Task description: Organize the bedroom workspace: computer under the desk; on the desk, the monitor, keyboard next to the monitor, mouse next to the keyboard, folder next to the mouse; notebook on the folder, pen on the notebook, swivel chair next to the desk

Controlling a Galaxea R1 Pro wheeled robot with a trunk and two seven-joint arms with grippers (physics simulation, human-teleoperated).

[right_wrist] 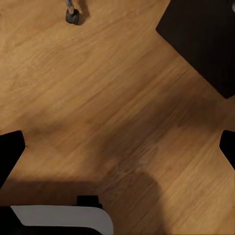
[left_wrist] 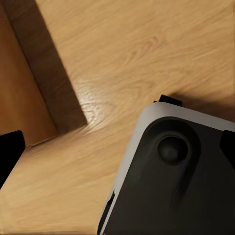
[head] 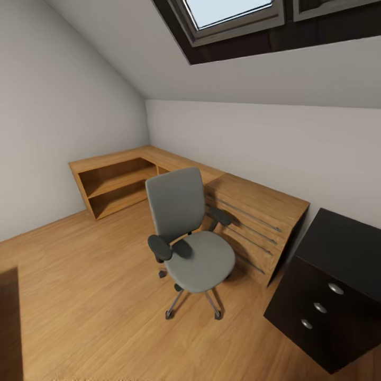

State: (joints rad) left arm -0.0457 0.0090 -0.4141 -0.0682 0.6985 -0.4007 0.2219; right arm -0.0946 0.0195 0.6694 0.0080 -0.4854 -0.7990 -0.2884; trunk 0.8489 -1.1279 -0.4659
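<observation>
The grey swivel chair [head: 193, 238] stands on the wood floor in the middle of the head view, its back towards a low wooden corner unit [head: 254, 203] along the walls. Its seat is plain grey cushion. One chair caster [right_wrist: 72, 14] appears in the right wrist view. My left gripper [left_wrist: 117, 149] hangs open over the floor and my own base [left_wrist: 181, 181], with its dark fingertips [left_wrist: 10, 152] at the frame's edges. My right gripper [right_wrist: 117, 149] is also open above bare floor, nothing between its fingertips [right_wrist: 11, 152].
The wooden unit has open shelves [head: 114, 185] on one wing and slatted drawer fronts [head: 248, 233] on the other. A black drawer cabinet [head: 333, 291] stands at the right, also in the right wrist view as black cabinet [right_wrist: 205, 39]. A dark shadow lies on the floor at lower left.
</observation>
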